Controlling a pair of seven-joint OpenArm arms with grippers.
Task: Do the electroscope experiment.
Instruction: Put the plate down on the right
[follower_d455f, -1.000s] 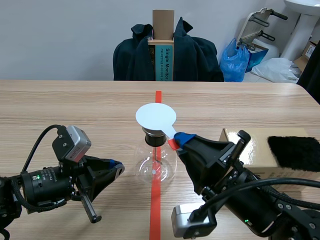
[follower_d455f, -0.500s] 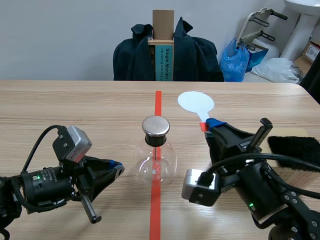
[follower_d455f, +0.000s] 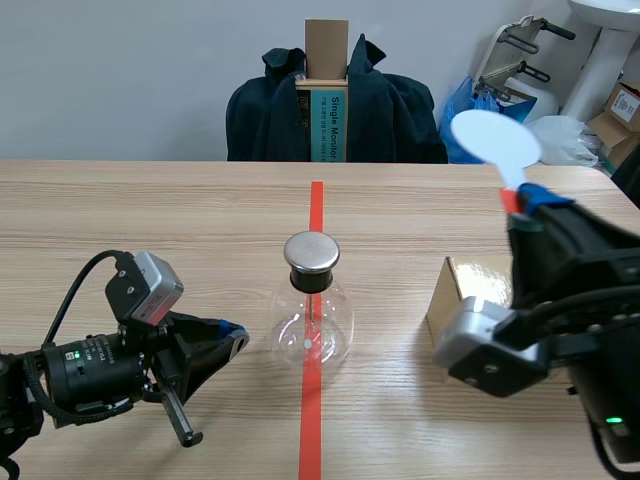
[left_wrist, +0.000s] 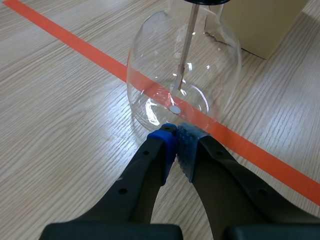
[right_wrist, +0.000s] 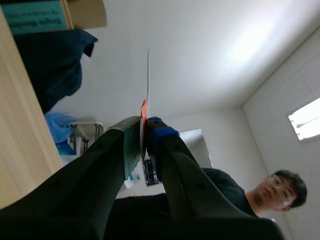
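Though clenched on nothing, the left gripper (left_wrist: 175, 136) lies low just left of the electroscope flask (follower_d455f: 312, 328), its pads nearly at the glass. That thin clear bulb looks fragile and slick, probably best touched only at its metal cap (follower_d455f: 312, 251). Right of the flask, a cardboard box (follower_d455f: 443, 300) narrows the lane. High and right of the flask, the right gripper (follower_d455f: 525, 198) pinches the stem of a thin, light white paddle (follower_d455f: 495, 138); the air above the cap is open.

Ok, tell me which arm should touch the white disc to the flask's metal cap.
Right. The right gripper is shut on the white disc, held high above the table; the left gripper is shut on nothing, low beside the flask.
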